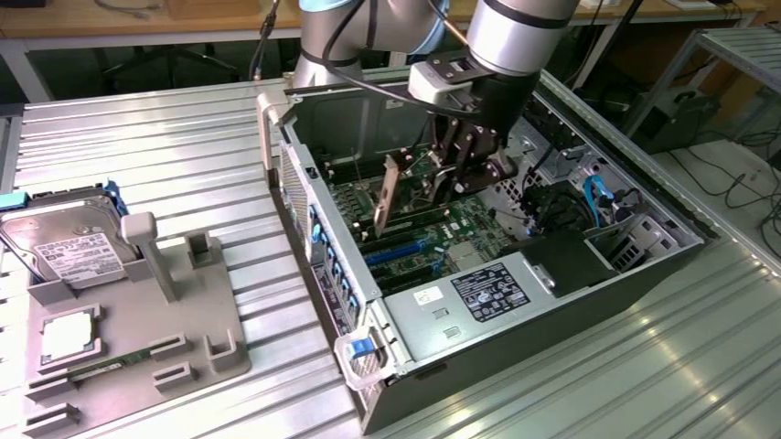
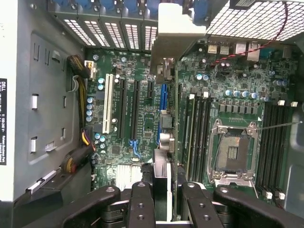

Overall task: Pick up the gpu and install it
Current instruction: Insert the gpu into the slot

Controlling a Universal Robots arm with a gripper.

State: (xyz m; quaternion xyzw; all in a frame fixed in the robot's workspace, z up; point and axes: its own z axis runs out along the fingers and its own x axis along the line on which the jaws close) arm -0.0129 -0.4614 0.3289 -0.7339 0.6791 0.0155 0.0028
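My gripper (image 1: 462,163) reaches down into the open computer case (image 1: 366,366) and is shut on the gpu (image 1: 393,194). The gpu is a thin green card with a pale metal bracket at one end. It hangs upright just above the motherboard (image 1: 470,224). In the wrist view the two black fingers (image 2: 141,204) clamp the gpu (image 2: 164,173) edge-on, and my gripper (image 2: 168,202) sits over its top edge. Its bracket (image 2: 178,35) points toward the rear slot openings. The card runs along beside the blue expansion slot (image 2: 163,102); I cannot tell whether it touches the slot.
The case's rear wall (image 1: 299,197) stands close to the bracket. A power supply with a black label (image 1: 488,293) sits at the near side of the case in the exterior view, and a blue cable is at the right end. On the exterior view's left, a grey fixture (image 1: 183,311) holds a hard drive (image 1: 68,242).
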